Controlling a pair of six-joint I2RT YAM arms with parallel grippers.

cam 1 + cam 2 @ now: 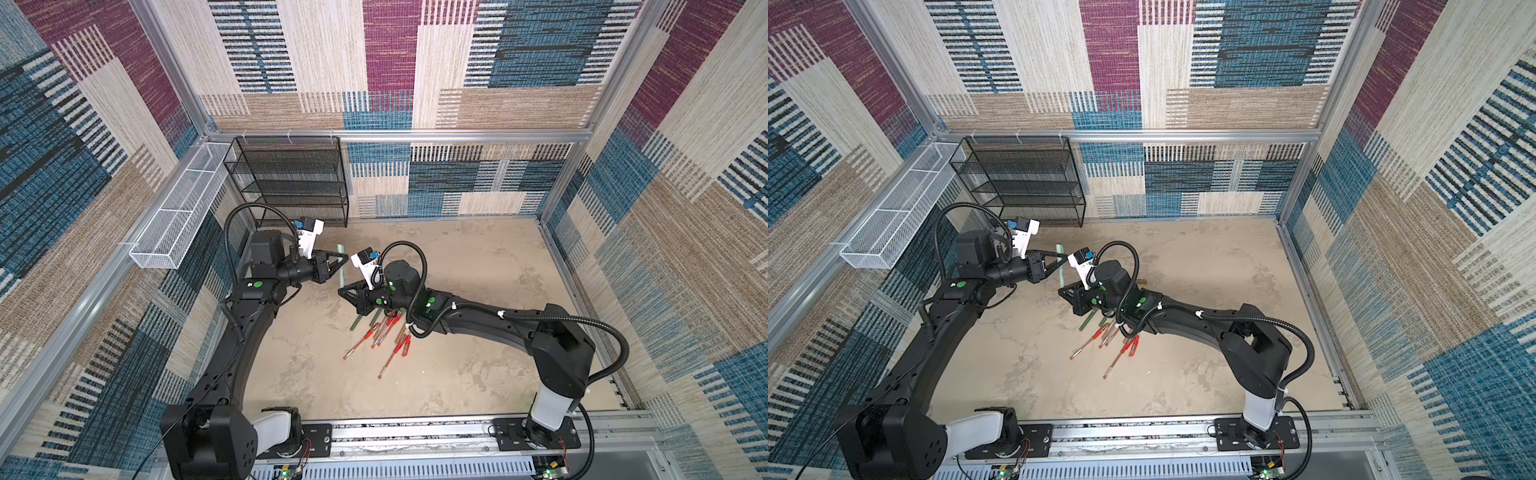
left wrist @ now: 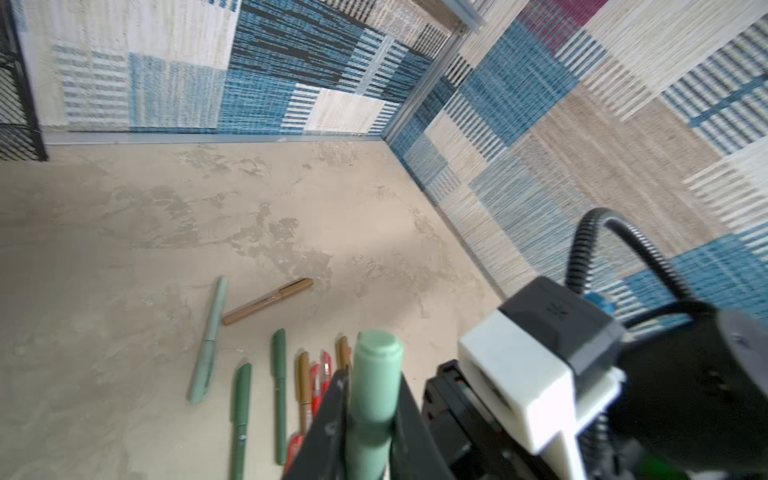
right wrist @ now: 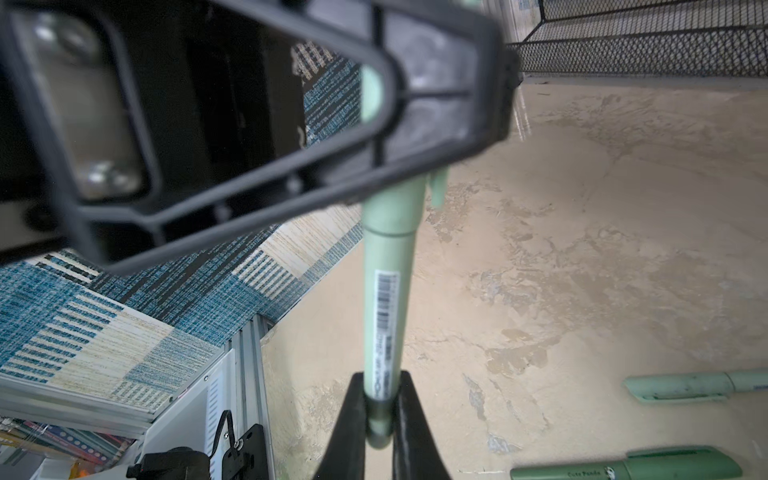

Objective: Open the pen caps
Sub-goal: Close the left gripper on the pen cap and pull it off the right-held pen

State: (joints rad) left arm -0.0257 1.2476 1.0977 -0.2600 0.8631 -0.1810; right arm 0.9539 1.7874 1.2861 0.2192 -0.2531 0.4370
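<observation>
A pale mint pen (image 1: 342,270) hangs above the table between both grippers, seen in both top views. My left gripper (image 2: 370,424) is shut on its cap (image 2: 377,370), the stubby mint end. My right gripper (image 3: 379,419) is shut on the barrel (image 3: 384,299) near its other end. The cap (image 3: 392,208) still sits flush on the barrel. In a top view the left gripper (image 1: 345,260) grips just behind the right gripper (image 1: 341,291). Several capped pens, dark green (image 2: 279,390), gold-brown (image 2: 268,301), mint (image 2: 210,340) and red (image 2: 320,382), lie below on the table.
The pen pile (image 1: 382,336) lies under the right arm's wrist. A black mesh shelf (image 1: 291,178) stands at the back left, with a white wire basket (image 1: 178,216) on the left wall. Patterned walls enclose the beige table (image 1: 478,291).
</observation>
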